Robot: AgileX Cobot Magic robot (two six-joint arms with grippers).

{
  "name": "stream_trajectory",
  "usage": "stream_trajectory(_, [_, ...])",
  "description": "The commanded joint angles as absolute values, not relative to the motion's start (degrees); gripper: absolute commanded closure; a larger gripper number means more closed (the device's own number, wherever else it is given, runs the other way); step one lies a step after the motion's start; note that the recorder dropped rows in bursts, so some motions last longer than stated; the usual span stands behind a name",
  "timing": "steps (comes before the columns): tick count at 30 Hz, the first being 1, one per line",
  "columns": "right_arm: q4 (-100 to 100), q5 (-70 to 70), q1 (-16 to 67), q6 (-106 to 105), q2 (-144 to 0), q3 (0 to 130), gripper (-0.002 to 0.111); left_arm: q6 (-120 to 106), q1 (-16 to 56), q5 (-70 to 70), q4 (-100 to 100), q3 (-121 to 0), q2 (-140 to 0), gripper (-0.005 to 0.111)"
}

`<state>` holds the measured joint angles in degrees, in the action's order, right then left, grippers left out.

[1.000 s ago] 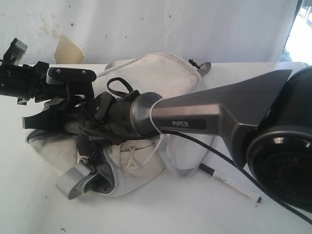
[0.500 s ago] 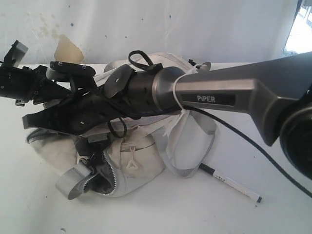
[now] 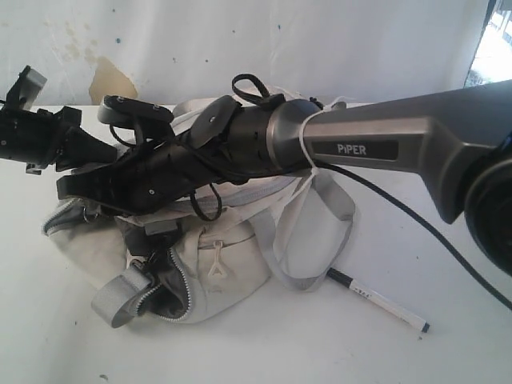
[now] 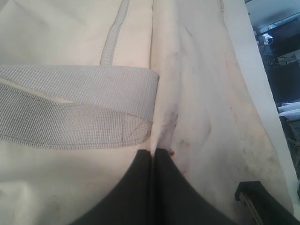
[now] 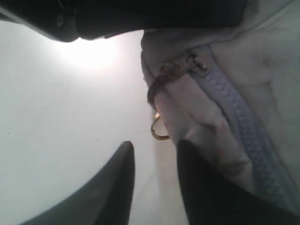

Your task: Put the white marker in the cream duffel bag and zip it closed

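The cream duffel bag (image 3: 228, 268) lies slumped in the middle of the table, its grey zipper (image 3: 182, 276) parted at the front. The white marker (image 3: 381, 301) lies on the table to the bag's right, apart from both grippers. My left gripper (image 4: 153, 152) is shut on a fold of the bag's cream fabric (image 4: 197, 93), beside a grey webbing handle (image 4: 70, 101). My right gripper (image 3: 66, 189) has reached across the bag to its left end. It is open (image 5: 153, 149), next to the zipper (image 5: 243, 126) and a small gold ring (image 5: 158, 132), with nothing between its fingers.
The right arm's grey link (image 3: 384, 148) spans the bag from the right. The left arm (image 3: 32, 132) sits at the far left. A white wall (image 3: 280, 48) stands behind the table. A grey strap with a buckle (image 3: 120, 296) lies at the bag's front left.
The right arm's grey link has risen and its gripper has turned slightly over the bag's left end. The left arm, bag and marker have barely moved.
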<state>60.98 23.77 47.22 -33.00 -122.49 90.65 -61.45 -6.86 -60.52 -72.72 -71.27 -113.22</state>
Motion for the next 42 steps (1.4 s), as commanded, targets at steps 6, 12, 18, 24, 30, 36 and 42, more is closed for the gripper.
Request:
stream_trajectory(6, [64.2, 17.55, 49.15, -33.16, -122.05, 90.8, 0.059, -61.24, -6.68, -62.74, -74.51, -71.41, -112.76, 0.106])
stream_trajectory(12, [66.12, 13.18, 51.38, -33.05, -122.41, 90.8, 0.059, -61.24, -6.68, -62.74, -74.62, -71.41, -112.76, 0.106])
stream_trajectory(18, [66.12, 13.19, 52.21, -33.19, -122.49, 90.8, 0.059, -61.24, -6.68, -62.53, -74.74, -71.41, -112.76, 0.106])
stream_trajectory(24, [66.02, 8.76, 52.21, -33.2, -124.78, 90.8, 0.059, -61.24, -6.68, -63.17, -74.74, -71.41, -112.76, 0.106])
stream_trajectory(30, [66.17, 2.93, 52.21, -32.99, -125.89, 90.92, 0.059, -61.46, -6.68, -63.62, -74.04, -71.41, -112.76, 0.106])
stream_trajectory(36, [66.17, -2.92, 52.54, -32.69, -126.16, 90.92, 0.067, -61.67, -6.68, -63.95, -72.28, -71.41, -112.76, 0.106])
stream_trajectory(42, [65.96, -3.87, 52.54, -33.47, -126.42, 90.92, 0.096, -61.68, -6.68, -63.59, -72.16, -71.41, -112.76, 0.106])
